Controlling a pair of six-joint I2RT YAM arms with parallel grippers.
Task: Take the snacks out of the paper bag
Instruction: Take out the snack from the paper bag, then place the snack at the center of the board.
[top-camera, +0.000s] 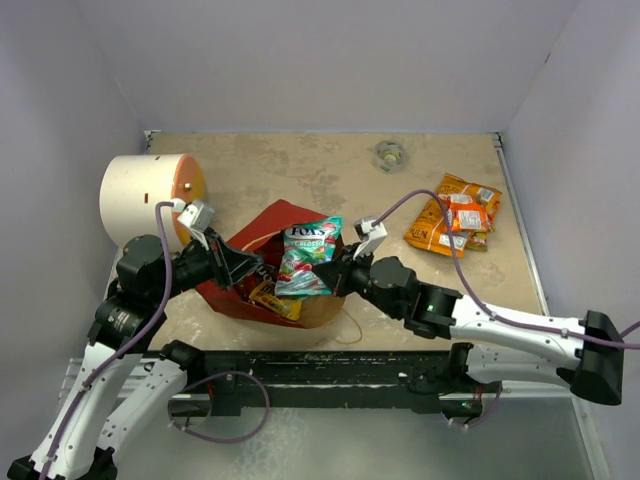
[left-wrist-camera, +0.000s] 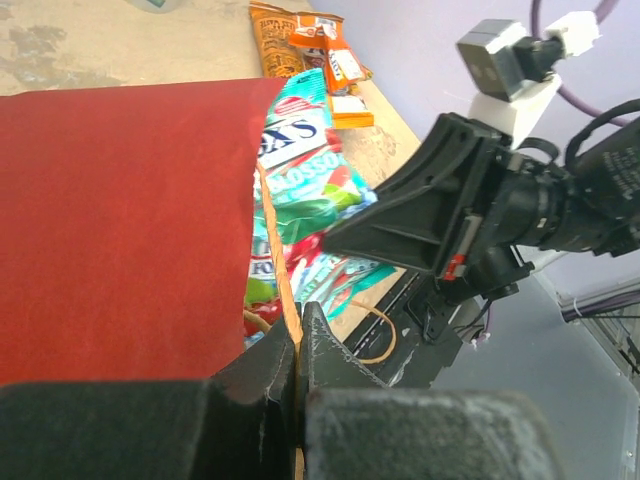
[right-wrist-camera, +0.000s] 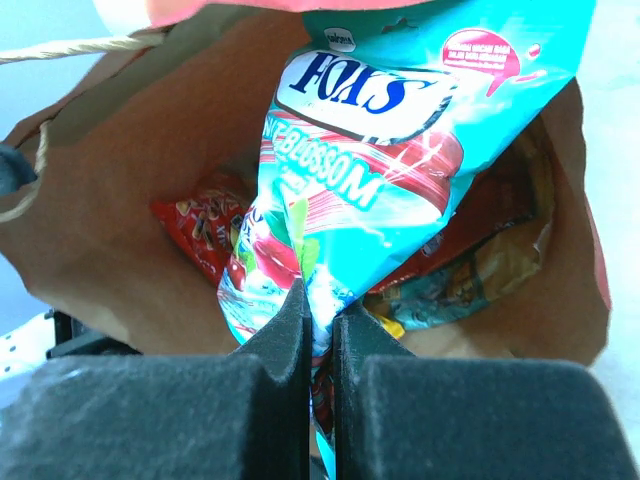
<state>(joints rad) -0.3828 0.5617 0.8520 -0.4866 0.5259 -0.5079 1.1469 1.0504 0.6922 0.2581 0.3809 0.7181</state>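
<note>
Right fingers (right-wrist-camera: 275, 345) pinch teal packet (right-wrist-camera: 390, 190); other packets (right-wrist-camera: 200, 235) crowd paper bag (right-wrist-camera: 110, 250)

Teal packet (right-wrist-camera: 370, 170) hides most snacks (right-wrist-camera: 200, 235) inside the paper bag (right-wrist-camera: 120, 200)

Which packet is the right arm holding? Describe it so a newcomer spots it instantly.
Find the red paper bag lying at the centre. Sticking out of its mouth is a teal packet, pinched by the right end effector. Its white FOX'S label sets it apart from the orange packets piled at far right.
</note>
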